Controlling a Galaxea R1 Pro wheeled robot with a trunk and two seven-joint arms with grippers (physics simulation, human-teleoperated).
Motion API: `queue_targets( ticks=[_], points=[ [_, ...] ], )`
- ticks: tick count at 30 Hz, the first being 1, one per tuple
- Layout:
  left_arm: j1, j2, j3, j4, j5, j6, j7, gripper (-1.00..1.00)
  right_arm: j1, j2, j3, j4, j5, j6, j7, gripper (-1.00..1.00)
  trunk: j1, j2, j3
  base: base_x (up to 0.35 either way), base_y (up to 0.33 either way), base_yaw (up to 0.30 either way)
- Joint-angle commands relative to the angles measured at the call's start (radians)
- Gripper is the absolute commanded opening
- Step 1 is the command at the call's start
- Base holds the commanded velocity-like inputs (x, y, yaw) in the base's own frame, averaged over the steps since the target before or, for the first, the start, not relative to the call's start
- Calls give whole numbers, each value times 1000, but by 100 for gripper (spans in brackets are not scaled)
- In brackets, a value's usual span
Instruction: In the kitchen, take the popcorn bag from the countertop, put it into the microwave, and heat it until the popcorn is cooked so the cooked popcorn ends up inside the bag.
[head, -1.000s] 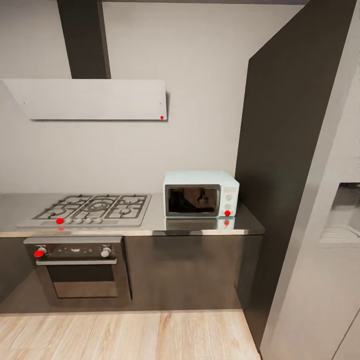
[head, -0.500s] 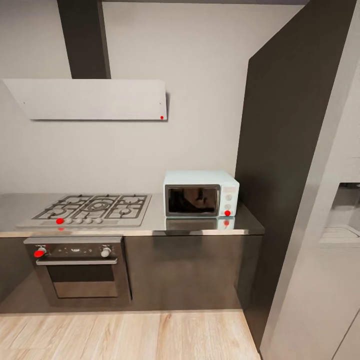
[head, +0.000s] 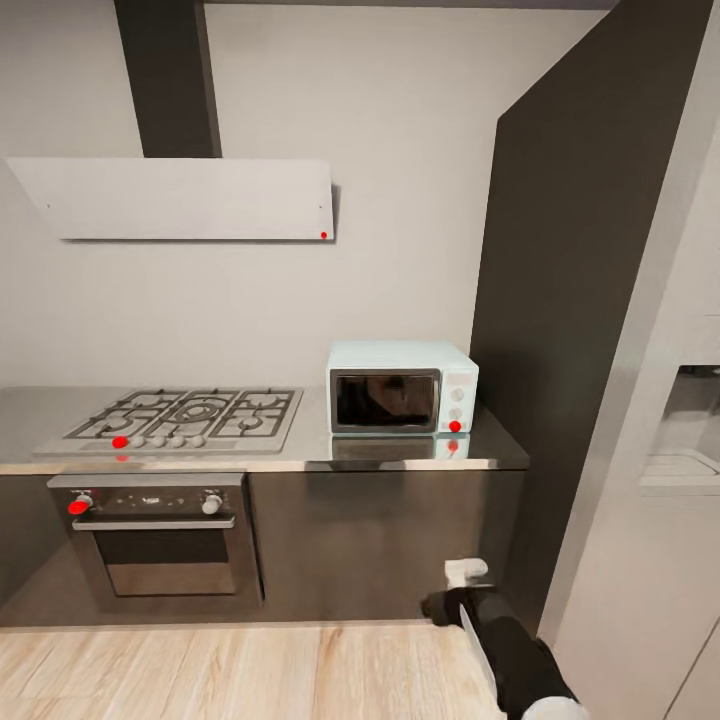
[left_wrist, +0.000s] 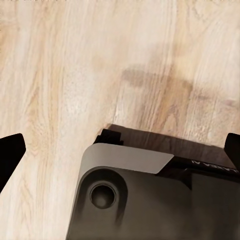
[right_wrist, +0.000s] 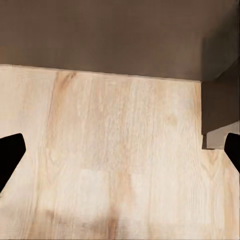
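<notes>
On the far right of the desk (head: 300, 455) the microwave (head: 402, 386) sits with its door closed and no popcorn bag beside it, so we judge the task barely begun, both our hands released over the wooden floor (right_wrist: 120, 150).

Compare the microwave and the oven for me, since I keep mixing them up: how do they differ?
The microwave is a pale mint box standing on the countertop; the oven is dark steel, built in under the gas hob. The microwave is smaller, with its controls stacked right of the door; the oven's knobs sit above its door. Both have dark glass doors, shut, and a red control.
</notes>
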Motion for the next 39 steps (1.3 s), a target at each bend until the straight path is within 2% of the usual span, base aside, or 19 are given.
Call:
queue_targets(
  ticks=[1, 4, 7, 11, 14, 15, 16, 22, 24, 33, 39],
  points=[
    [-1, -1, -8, 0, 8, -3, 3, 100, -27, 6, -4, -3, 10, 6, 1, 100, 0, -1, -2, 0, 0, 0],
    [-1, 0, -8, -1, 7, -3, 3, 100, -101, 15, -4, -10, 5, -1, -10, 100, 0, -1, -2, 0, 0, 0],
    [-1, 0, -8, -1, 7, -3, 3, 100, -133, 17, -4, -50, 3, -19, -22, 100, 0, -1, -2, 0, 0, 0],
    [-1, 0, -8, -1, 7, -3, 3, 100, -142, 18, -5, -165, 4, -70, -59, 100, 0, -1, -2, 0, 0, 0],
    [-1, 0, -8, -1, 7, -3, 3, 100, -143, 18, -3, -328, 5, -91, -148, 100, 0, -1, -2, 0, 0, 0],
    [-1, 0, -8, -1, 7, -3, 3, 100, -143, 18, -2, -353, 5, -103, -161, 100, 0, -1, -2, 0, 0, 0],
    [-1, 0, -8, -1, 7, -3, 3, 100, -143, 20, -2, -388, 8, -162, -177, 100, 0, -1, -2, 0, 0, 0],
    [-1, 0, -8, -1, 10, -3, 3, 100, -135, 18, -2, -385, 9, -256, -181, 100, 0, -1, -2, 0, 0, 0],
    [-1, 0, -7, -1, 9, -3, 3, 100, -134, 16, -3, -384, 10, -265, -185, 100, 0, -1, -2, 0, 0, 0],
    [-1, 2, -7, -1, 11, -3, 3, 100, -133, 10, -5, -381, 11, -259, -187, 100, 0, -1, -2, 12, 0, 0],
    [-1, 3, -8, 0, 8, -2, 3, 100, -133, 6, -8, -333, 5, -255, -188, 100, 0, -1, -2, 309, 0, 0]
  ],
)
